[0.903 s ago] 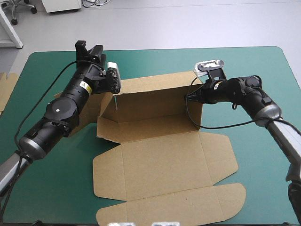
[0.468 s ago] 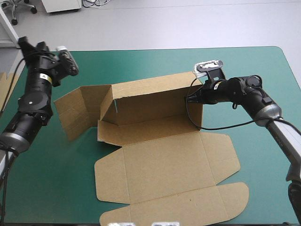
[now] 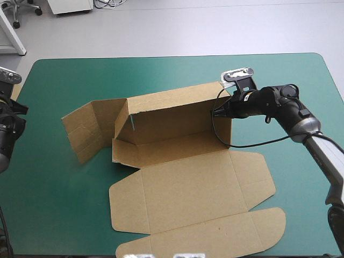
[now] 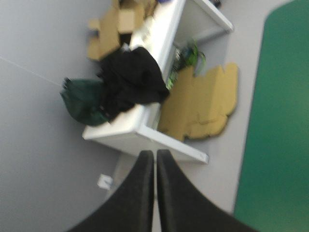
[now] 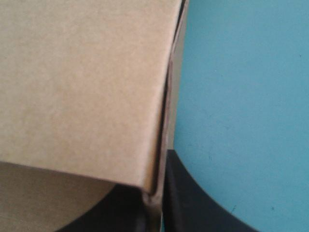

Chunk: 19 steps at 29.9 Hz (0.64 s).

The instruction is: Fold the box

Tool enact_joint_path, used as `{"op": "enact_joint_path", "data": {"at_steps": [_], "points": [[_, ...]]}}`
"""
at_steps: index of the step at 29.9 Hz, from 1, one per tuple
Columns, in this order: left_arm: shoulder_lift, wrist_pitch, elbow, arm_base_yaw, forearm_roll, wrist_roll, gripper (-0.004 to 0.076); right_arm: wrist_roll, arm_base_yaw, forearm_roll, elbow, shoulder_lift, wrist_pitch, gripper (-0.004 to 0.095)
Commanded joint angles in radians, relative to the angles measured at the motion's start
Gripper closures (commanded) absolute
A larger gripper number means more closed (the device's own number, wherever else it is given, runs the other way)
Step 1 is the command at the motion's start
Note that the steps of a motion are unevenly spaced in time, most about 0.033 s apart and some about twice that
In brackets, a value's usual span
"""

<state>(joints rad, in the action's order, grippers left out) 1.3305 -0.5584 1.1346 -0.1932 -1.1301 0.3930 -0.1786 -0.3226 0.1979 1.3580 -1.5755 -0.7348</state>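
The brown box (image 3: 177, 134) stands mid-table with its back wall and right wall raised. Its left flap (image 3: 86, 131) is splayed outward, and the lid (image 3: 188, 199) lies flat toward the front edge. My right gripper (image 3: 216, 112) is at the top of the right wall, near the back corner. In the right wrist view the brown board (image 5: 82, 82) runs down between the black fingers (image 5: 193, 203), which are shut on the wall's edge. My left gripper (image 4: 155, 157) is shut on nothing and points past the table's left edge. Only part of the left arm (image 3: 6, 129) shows in the high view.
Teal-green cover (image 3: 59, 204) lies bare to the left and right of the box. More brown board (image 4: 203, 106) lies on the floor beyond the table's left edge.
My left arm has pulled back from the box's rear left corner to the table's left edge. The left flap now stands splayed outward. The right gripper has kept its hold.
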Motion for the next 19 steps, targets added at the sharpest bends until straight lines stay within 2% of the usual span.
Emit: {"op": "enact_joint_path", "data": {"at_steps": [1,3,5,10,14,19], "points": [[0.0,0.002,0.033,-0.068,0.326,-0.135,0.0716,-0.014,0.002,-0.002,0.011,0.011,-0.047,0.0921],[0.021,0.017,0.033,-0.104,0.502,-0.155,0.0716,-0.014,0.002,-0.005,0.018,0.011,-0.063,0.0921],[0.045,0.0,0.033,-0.126,0.701,-0.238,0.0716,-0.014,0.002,-0.005,0.038,0.011,-0.086,0.0921],[0.118,-0.135,0.033,-0.176,1.088,-0.492,0.0717,0.0,0.012,-0.02,0.104,0.011,-0.106,0.0921],[0.152,-0.171,0.033,-0.208,1.24,-0.601,0.072,0.01,0.055,-0.001,0.16,0.009,-0.14,0.0921],[0.163,-0.171,0.033,-0.216,1.297,-0.641,0.0731,0.01,0.116,0.014,0.229,0.009,-0.201,0.0921]]}}
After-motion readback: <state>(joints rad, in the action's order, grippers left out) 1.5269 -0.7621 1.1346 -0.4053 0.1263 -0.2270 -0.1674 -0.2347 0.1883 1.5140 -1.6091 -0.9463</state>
